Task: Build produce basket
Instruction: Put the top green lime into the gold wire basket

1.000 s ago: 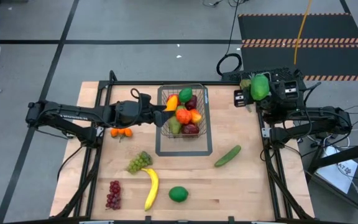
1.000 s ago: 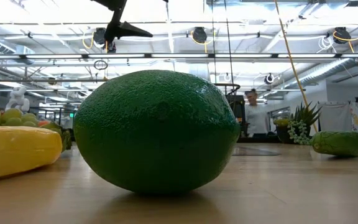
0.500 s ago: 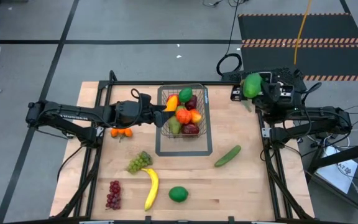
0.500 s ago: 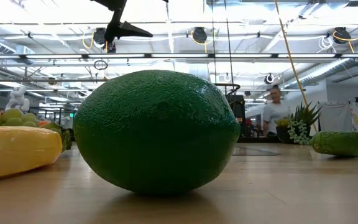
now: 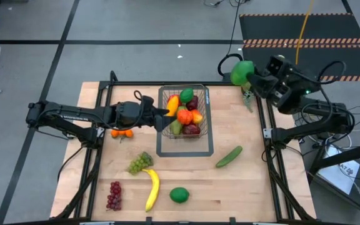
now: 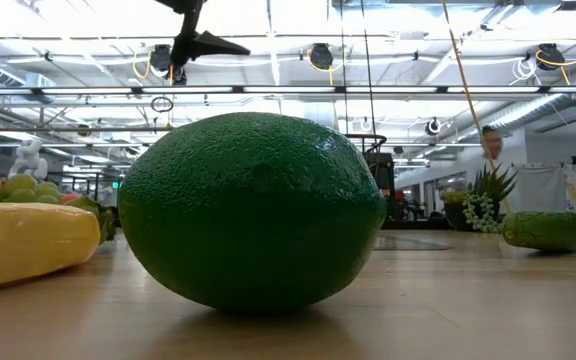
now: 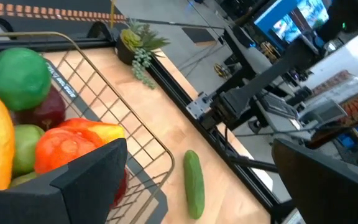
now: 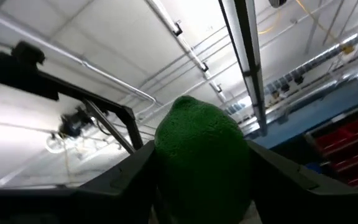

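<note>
My surface [image 5: 242, 181] is a pale wooden top filling the lower middle of the high view. At its upper centre sits the basket [image 5: 204, 106], on a flat grey rectangular outline [image 5: 207, 150]. Left of the basket lie small oranges [image 5: 122, 132]. Below them, lower left, are green grapes [image 5: 140, 162], red grapes [image 5: 114, 195] and a banana [image 5: 152, 189]. A lime [image 5: 179, 194] lies at the bottom centre, just right of the banana. A cucumber [image 5: 229, 156] lies tilted, right of the outline. A small plant [image 5: 247, 99] stands at the upper right edge.
</note>
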`<state>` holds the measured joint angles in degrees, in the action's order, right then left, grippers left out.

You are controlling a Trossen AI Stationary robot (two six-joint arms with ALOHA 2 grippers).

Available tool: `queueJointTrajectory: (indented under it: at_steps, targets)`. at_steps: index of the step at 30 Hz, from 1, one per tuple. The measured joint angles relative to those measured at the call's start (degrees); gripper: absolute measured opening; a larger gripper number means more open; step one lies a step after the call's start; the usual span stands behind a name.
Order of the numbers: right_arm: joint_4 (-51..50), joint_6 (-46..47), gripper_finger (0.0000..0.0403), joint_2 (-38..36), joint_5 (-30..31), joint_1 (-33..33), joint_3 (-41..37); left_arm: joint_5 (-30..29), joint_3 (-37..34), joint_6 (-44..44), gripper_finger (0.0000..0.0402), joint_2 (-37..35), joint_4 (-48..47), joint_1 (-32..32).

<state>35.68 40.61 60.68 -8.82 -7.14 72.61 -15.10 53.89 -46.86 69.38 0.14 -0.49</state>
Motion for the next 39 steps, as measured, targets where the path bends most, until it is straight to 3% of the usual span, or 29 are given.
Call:
queueJointTrajectory:
  at_steps: [15, 22, 32, 39]
  targets:
    - [-2.39, -21.94, 0.0212, 4.21, 6.01, 0.04, 5.70, 4.60, 0.00, 0.87, 0.0399, 0.00, 0.06, 0.09]
    - [-11.83, -33.93, 0.0212, 6.25, 6.44, 0.64, 11.59, 4.62, 0.00, 1.74, 0.0399, 0.00, 0.02, 0.77]
    - [-13.69, -52.67, 0.0212, 6.76, 18.15, 3.48, 12.41, 4.58, 0.00, 1.72, 0.0399, 0.00, -0.02, 2.92]
    - [-13.82, -64.10, 0.0212, 6.76, 19.32, 4.99, 12.41, 3.37, 0.00, 1.56, 0.0399, 0.00, -0.06, 3.91]
